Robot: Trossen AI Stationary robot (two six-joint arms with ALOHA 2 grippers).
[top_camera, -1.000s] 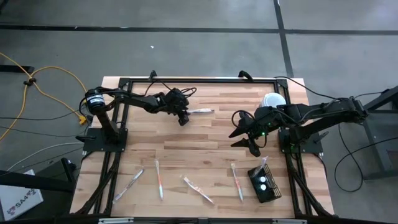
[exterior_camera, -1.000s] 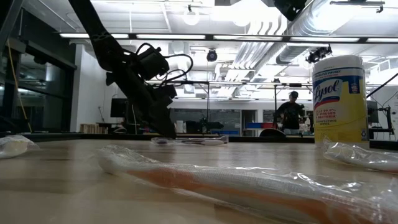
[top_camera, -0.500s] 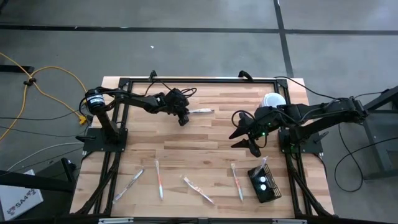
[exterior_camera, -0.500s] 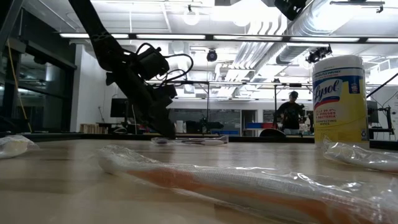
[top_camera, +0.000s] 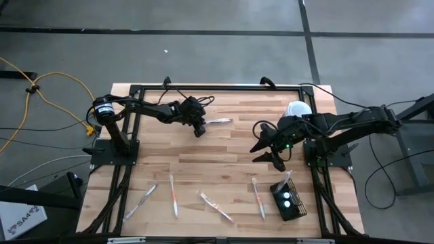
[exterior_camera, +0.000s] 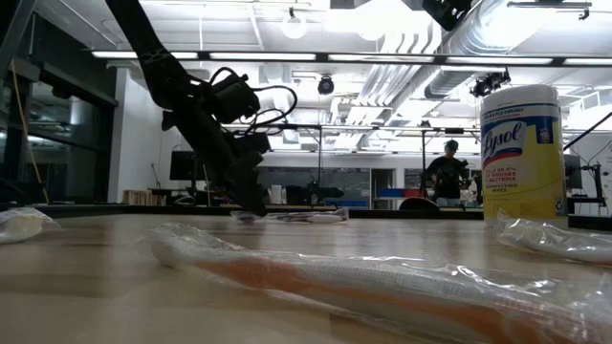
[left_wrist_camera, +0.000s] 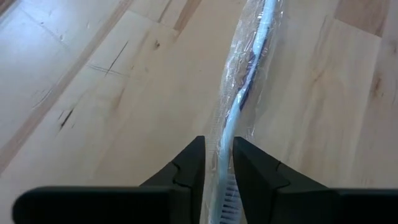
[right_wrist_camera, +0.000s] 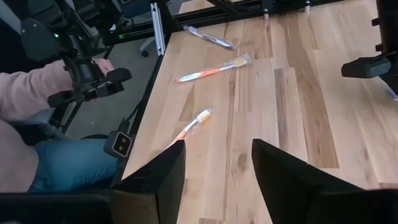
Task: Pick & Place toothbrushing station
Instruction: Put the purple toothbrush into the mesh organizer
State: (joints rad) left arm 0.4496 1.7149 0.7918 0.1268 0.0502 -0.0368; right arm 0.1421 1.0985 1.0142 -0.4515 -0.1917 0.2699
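The wooden counter (top_camera: 224,149) stood on a grey concrete floor (top_camera: 203,47) crossed by dark seams, with a yellow cable (top_camera: 41,88) looped across it. Beyond the counter lay a bright open hall with strip lights (exterior_camera: 277,55) under a white ceiling, silver ducting (exterior_camera: 478,38), and a person (exterior_camera: 445,172) standing far off.

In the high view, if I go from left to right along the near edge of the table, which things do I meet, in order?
Wrapped toothbrush → wrapped toothbrush → wrapped toothbrush → wrapped toothbrush → black wire-mesh basket.
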